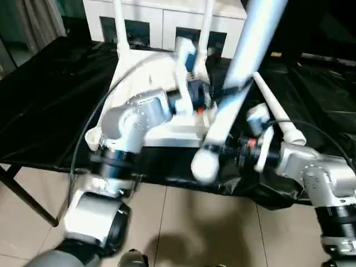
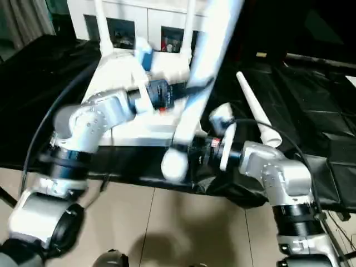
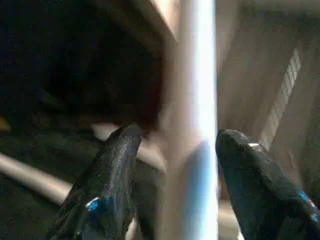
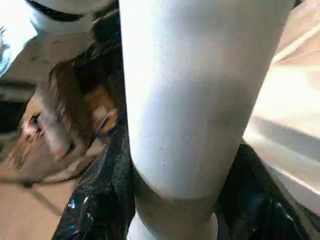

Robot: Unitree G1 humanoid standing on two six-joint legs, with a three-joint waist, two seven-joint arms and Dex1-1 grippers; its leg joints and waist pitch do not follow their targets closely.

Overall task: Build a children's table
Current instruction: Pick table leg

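While the right end effector [image 4: 170, 200] is clamping the thick rounded end of a loose white leg [image 1: 233, 94], its black fingers [image 4: 95, 200] are pressing both sides of the tube. Higher on the same leg, the left end effector [image 3: 175, 170] is standing apart, its fingers [image 3: 107, 185] flanking the tube with a gap showing. From the head camera, four legs are showing: two standing in the upturned children's table [image 1: 167, 130] on the black surface [image 1: 50, 100], one lying [image 1: 275, 111] beside it.

Black-covered work table [image 1: 50, 105]; white cabinet [image 1: 161, 16] with glass doors behind; beige tiled floor [image 1: 183, 228] below.
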